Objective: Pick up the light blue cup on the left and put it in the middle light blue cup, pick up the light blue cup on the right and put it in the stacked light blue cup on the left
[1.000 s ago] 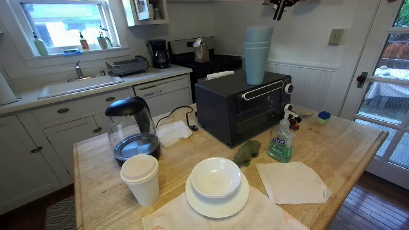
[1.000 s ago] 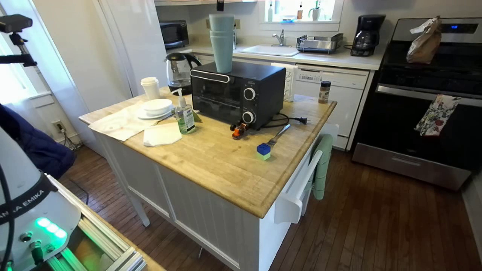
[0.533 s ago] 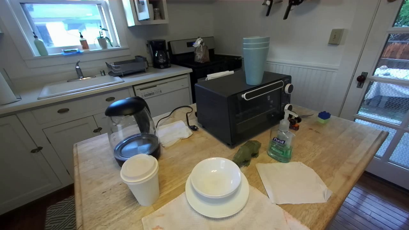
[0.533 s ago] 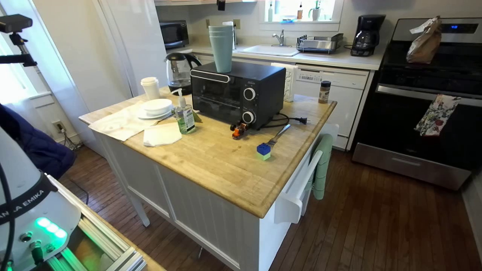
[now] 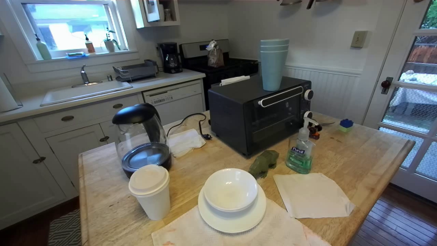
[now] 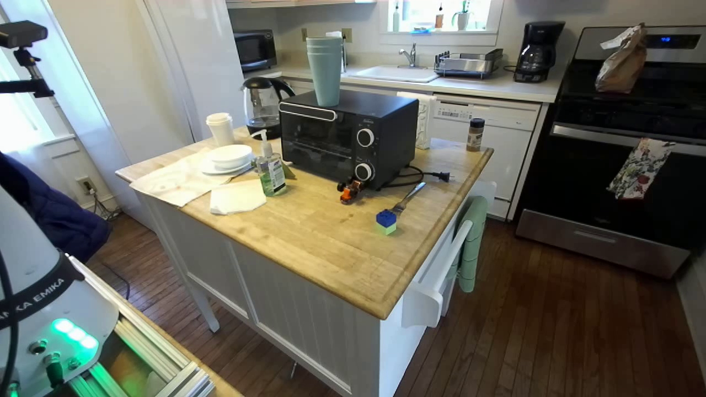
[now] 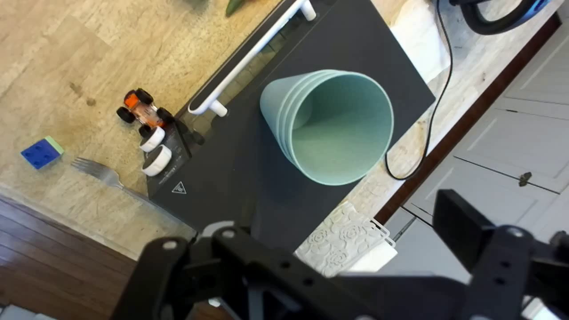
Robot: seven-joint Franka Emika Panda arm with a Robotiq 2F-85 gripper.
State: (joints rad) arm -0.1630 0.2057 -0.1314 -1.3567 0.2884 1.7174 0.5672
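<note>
Three light blue cups (image 5: 274, 66) are nested in one upright stack on top of the black toaster oven (image 5: 235, 95), their rims close together. The same stack of light blue cups (image 6: 326, 74) shows in both exterior views. From above, in the wrist view, I look into the mouth of the uppermost cup (image 7: 344, 133). My gripper (image 7: 351, 211) stands open, apart from the stack, its fingers wide with nothing held between them. In an exterior view only a dark fingertip (image 5: 310, 4) shows at the top edge; the rest of the gripper is out of frame there.
On the wooden table (image 6: 325, 242) stand a pump bottle (image 5: 300, 153), a glass kettle (image 5: 143, 136), a lidded white cup (image 5: 152, 191) and a bowl (image 5: 230, 189) on a plate. A toy car (image 7: 142, 111), fork (image 7: 100, 171) and blue-green block (image 7: 41, 153) lie near the oven's knobs.
The top light blue cup stood higher a second ago and has dropped into the other two. My fingers have spread from close together to wide, and the gripper has risen nearly out of the exterior views.
</note>
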